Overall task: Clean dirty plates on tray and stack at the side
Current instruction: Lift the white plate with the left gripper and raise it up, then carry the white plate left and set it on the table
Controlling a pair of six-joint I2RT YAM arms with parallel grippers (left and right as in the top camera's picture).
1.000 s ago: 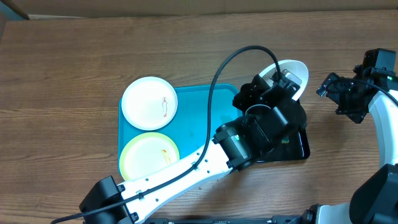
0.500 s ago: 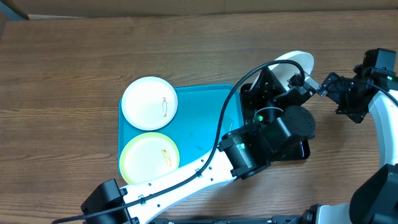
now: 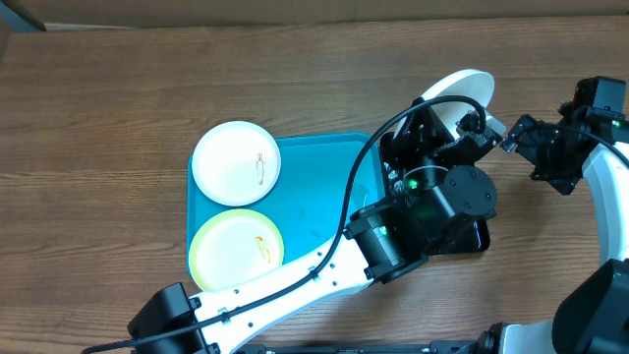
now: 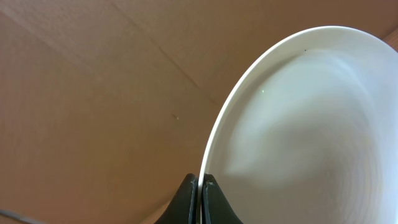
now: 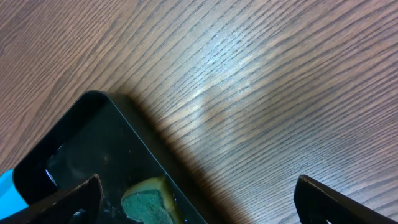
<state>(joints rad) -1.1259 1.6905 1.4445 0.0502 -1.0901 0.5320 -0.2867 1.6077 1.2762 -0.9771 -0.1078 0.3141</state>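
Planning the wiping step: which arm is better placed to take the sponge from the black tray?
Right. The right tool is open, near the sponge in the black tray; the left tool is shut on a white plate.

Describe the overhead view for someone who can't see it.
The left gripper holds a white plate tilted up near a black tray. On the blue tray beside it lie another white plate and a yellow-green plate, both smeared; the right gripper hovers open nearby.
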